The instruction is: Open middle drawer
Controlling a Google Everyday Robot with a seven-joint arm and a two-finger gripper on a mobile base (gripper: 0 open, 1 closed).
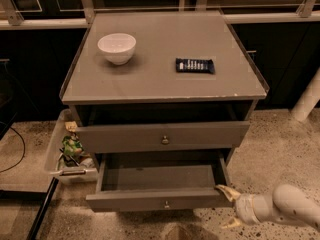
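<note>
The grey wooden middle drawer with a small round metal knob [130, 200] is low in the middle of the frame. It sticks far out of the grey cabinet [160, 84]. The white robot gripper [229, 207] is at the lower right. Its two fingers are spread apart, and the top one touches the drawer's right front corner. A white round bowl [117, 47] and a dark flat packet [195, 65] sit on top of the cabinet.

No legible text anywhere, snack wrapper [195, 65] print unreadable, gripper [227, 207] at right corner of the lower drawer [160, 200].
</note>
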